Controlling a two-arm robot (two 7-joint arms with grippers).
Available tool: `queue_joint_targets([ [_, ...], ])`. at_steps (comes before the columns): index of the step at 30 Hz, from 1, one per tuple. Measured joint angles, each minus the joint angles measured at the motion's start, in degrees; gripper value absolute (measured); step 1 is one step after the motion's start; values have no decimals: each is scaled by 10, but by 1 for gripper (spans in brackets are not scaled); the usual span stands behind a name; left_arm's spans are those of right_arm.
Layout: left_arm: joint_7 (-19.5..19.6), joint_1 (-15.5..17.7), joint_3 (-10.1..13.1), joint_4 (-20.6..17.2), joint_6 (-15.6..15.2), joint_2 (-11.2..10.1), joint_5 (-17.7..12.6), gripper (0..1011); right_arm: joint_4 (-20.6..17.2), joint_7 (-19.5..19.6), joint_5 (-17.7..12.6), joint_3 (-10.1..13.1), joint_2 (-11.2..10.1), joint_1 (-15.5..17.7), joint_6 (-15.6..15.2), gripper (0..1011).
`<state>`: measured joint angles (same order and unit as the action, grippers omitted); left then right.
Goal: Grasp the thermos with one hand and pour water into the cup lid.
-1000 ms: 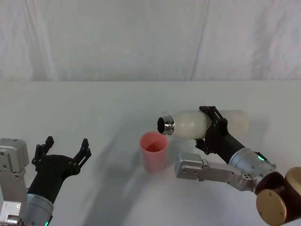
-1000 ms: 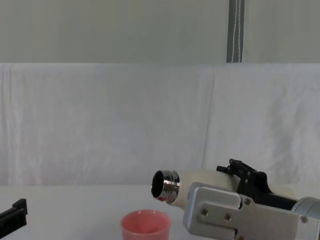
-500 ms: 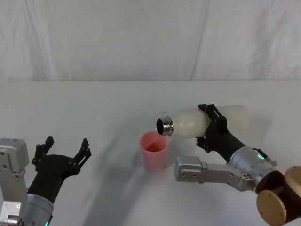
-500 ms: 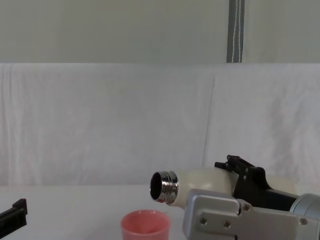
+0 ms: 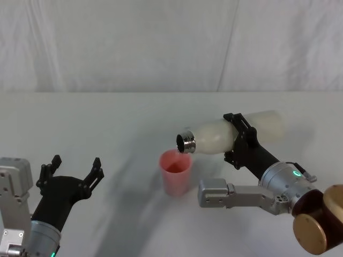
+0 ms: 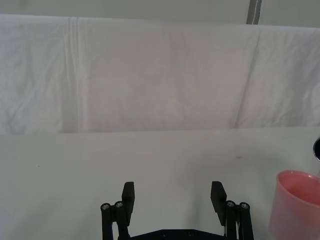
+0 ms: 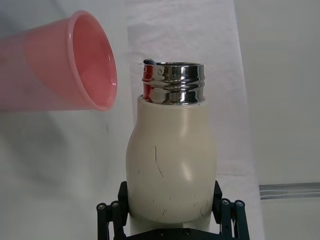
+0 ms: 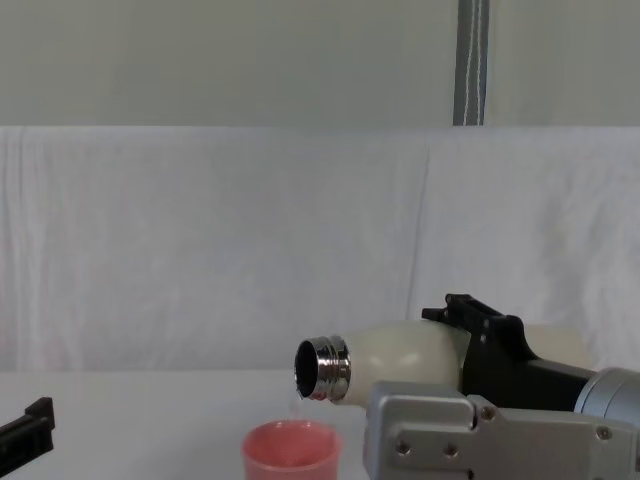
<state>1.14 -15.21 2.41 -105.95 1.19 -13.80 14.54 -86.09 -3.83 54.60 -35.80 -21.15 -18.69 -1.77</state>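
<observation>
Right claw (image 5: 239,140) covers the thermos (image 5: 214,138) midsection, cup lid (image 8: 291,456) base cropped in chest view, water stream faintly visible.

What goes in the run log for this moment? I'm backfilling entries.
right gripper: shut on thermos, tipped over cup lid | left gripper: open, idle

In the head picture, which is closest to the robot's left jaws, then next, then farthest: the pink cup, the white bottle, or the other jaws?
1. The cup lid, standing on the table to the right of the open, idle left gripper.
2. The thermos, tipped with its steel mouth just above the cup's rim.
3. The right gripper, clamped round the thermos's body, farther right.
</observation>
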Motion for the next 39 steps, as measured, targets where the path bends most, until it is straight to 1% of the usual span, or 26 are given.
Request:
queue_joint_targets([
  [7, 0, 0, 0, 0, 0, 0, 0, 1001, -3, -4, 7, -3, -4, -5, -3, 961],
  [39, 0, 0, 0, 0, 0, 0, 0, 1001, -4, -10, 13, -7, -9, -20, -5, 961],
])
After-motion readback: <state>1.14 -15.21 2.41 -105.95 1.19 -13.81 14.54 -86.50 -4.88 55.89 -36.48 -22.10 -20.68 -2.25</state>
